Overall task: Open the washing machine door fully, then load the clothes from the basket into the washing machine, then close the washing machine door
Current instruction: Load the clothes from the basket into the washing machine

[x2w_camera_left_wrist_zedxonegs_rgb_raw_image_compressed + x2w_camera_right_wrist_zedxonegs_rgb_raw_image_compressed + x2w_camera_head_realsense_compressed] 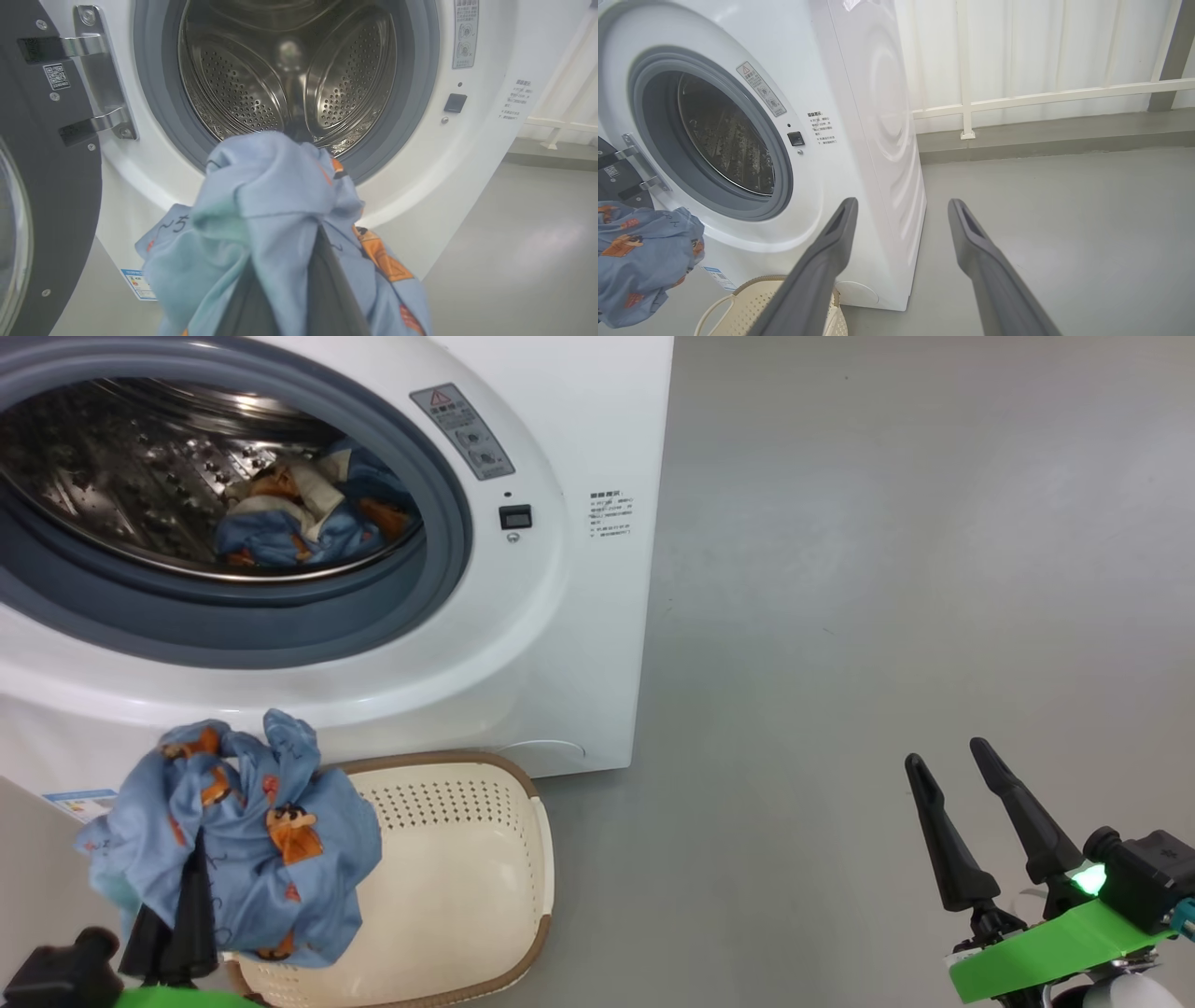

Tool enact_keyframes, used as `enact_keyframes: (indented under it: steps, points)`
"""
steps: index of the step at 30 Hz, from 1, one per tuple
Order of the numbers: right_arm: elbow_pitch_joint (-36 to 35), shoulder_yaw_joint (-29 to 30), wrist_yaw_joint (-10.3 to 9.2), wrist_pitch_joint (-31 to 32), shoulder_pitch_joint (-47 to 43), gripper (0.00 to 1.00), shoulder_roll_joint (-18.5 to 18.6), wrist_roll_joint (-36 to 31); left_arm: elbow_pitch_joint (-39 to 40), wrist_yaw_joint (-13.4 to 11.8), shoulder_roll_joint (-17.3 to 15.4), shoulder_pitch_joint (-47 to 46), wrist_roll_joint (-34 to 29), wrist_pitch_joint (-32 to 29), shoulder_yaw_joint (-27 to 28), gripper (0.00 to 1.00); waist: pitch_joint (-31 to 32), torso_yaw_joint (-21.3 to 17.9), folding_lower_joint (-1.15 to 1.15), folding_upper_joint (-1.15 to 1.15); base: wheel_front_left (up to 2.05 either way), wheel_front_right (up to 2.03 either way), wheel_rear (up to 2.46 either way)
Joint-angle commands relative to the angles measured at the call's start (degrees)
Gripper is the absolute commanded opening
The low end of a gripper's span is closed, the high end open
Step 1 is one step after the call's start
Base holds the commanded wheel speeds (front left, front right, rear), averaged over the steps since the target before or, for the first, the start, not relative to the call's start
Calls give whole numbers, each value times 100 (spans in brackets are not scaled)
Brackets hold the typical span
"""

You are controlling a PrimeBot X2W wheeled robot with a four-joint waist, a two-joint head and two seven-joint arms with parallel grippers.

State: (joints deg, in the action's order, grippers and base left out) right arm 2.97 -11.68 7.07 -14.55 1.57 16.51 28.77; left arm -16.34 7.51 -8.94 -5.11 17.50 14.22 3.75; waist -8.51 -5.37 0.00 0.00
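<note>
- The left gripper [187, 896] is clamped on one bunched blue garment [243, 831], which is held above the single basket [467, 887].
- The right gripper [945, 754] is spread wide over the grey floor [887, 569].
- One further bundle of clothes [299, 518] is seen inside the drum [121, 476] of the one washing machine [560, 616]; its door [46, 186] is swung open.
</note>
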Motion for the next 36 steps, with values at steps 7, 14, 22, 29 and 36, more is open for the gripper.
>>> enact_keyframes:
  steps: [7,14,22,29,36]
  points:
    - [-177,-47,42,-45,-90,100,129,19,602,-4,88,280,-166,78,377,0,11,24,0,0,0,0,0]
    - [-193,-48,42,-45,-92,100,106,16,694,-3,99,313,-164,78,386,0,-14,15,0,0,0,0,0]
    - [-225,-37,42,-45,16,100,17,-11,632,-3,2,-72,-117,78,315,0,-241,-7,0,0,0,0,0]
    - [-230,-98,42,-45,215,100,-113,-37,272,-3,-257,-913,-20,78,319,0,-585,-70,0,0,0,0,0]
    - [-222,-174,42,-45,489,100,-265,-61,-376,-3,-598,-2066,88,78,404,0,-971,-192,0,0,0,0,0]
